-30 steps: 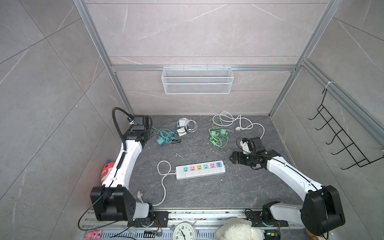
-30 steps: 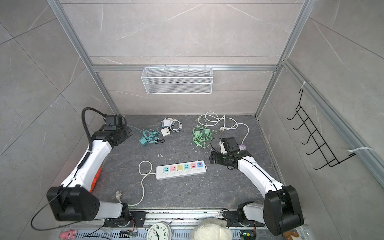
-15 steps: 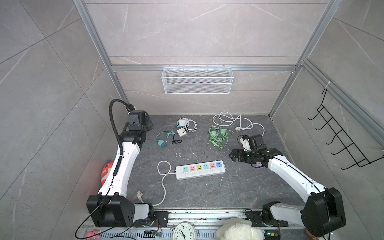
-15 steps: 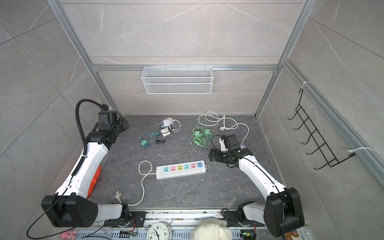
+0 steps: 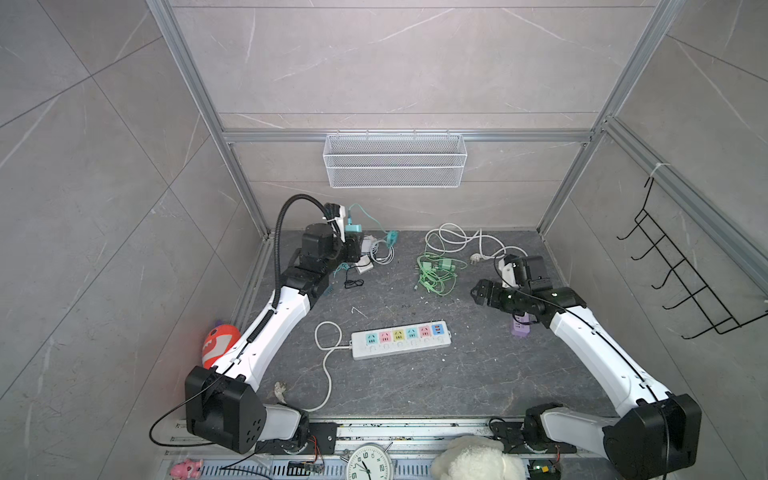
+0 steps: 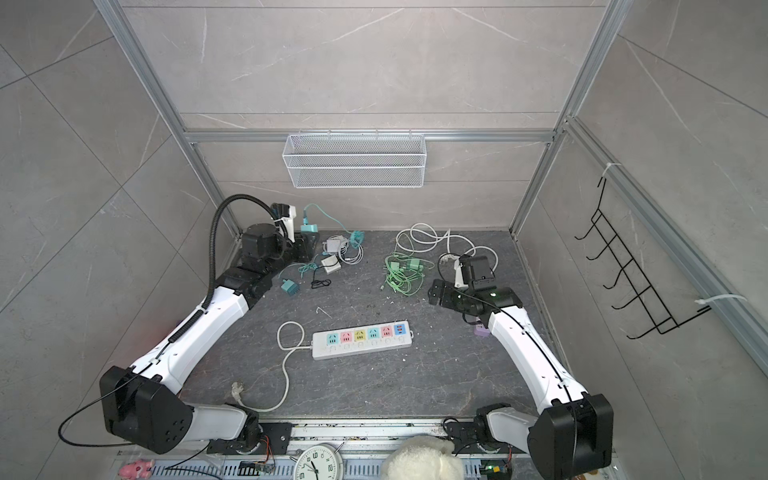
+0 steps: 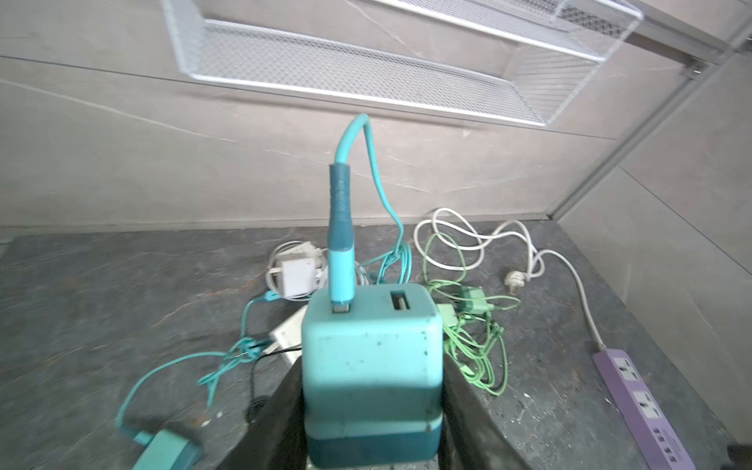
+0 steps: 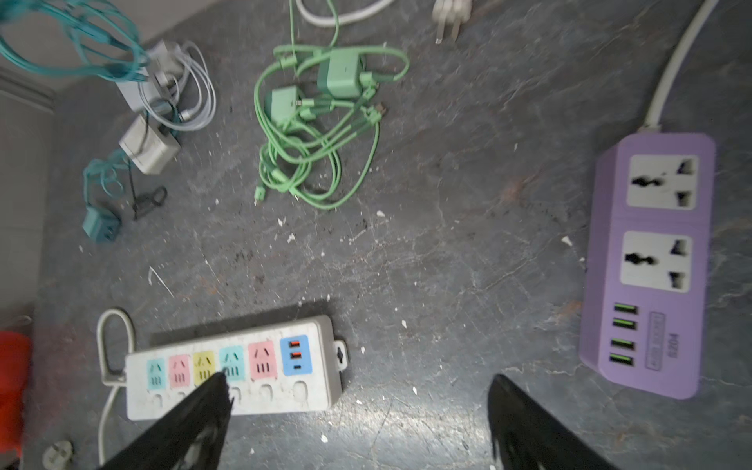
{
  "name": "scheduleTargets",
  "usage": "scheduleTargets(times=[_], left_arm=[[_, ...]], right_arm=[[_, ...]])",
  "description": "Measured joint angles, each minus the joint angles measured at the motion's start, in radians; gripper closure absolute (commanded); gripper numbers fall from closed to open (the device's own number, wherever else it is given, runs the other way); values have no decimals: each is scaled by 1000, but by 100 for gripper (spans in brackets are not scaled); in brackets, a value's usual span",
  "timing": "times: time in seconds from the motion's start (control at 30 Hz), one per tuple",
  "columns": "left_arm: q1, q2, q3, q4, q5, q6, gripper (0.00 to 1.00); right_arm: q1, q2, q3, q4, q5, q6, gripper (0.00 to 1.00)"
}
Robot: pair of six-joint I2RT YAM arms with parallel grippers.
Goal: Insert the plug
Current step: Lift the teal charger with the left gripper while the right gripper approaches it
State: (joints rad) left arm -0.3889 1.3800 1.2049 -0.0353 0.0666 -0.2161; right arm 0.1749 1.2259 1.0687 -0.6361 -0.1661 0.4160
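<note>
the left pincer (image 7: 371, 390) is closed partway round a teal charger (image 7: 371, 354), with a dark finger (image 7: 280, 423) pressed against each side of the block. a teal cable (image 7: 341, 211) sits in one of the two ports on the face turned away from the pincer; it rises, bends over and drops to a bundled coil hanging above the counter. the charger's prongs are hidden. in both top views this pincer hangs clear above the counter, close to the back wall, with the charger (image 5: 354, 227) at its tip. a second teal charger (image 7: 167, 451) lies on the counter beneath it, and white chargers (image 7: 295, 276) lie ahead of it.

the right pincer (image 8: 358, 411) stands wide open with nothing between its fingers, above a bare patch of counter. the white power strip (image 8: 228, 370) lies near it on the side toward the left arm, all its coloured sockets empty. in a top view the strip (image 5: 400, 338) is well apart from the left pincer and nearer the robot's base. a purple power strip (image 8: 651, 260) lies on the right pincer's other side, and a tangle of green chargers (image 8: 321, 122) lies ahead of it.
</note>
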Motion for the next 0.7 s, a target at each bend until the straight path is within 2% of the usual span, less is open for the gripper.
scheduleTargets(times=[0.13, 0.3, 0.43, 0.5, 0.7], left_arm=[[-122, 43, -79, 149, 105, 82, 67], [-257, 97, -212, 337, 216, 205, 68], [-285, 116, -332, 489, 265, 268, 68], [-284, 128, -375, 546, 277, 290, 68], [-283, 149, -400, 602, 294, 350, 69]], right_arm=[[-31, 29, 114, 7, -85, 18, 3], [-24, 155, 269, 50, -307, 34, 11], [2, 223, 304, 66, -428, 40, 23], [29, 241, 308, 64, -471, 32, 26], [150, 230, 276, 64, -508, -11, 38]])
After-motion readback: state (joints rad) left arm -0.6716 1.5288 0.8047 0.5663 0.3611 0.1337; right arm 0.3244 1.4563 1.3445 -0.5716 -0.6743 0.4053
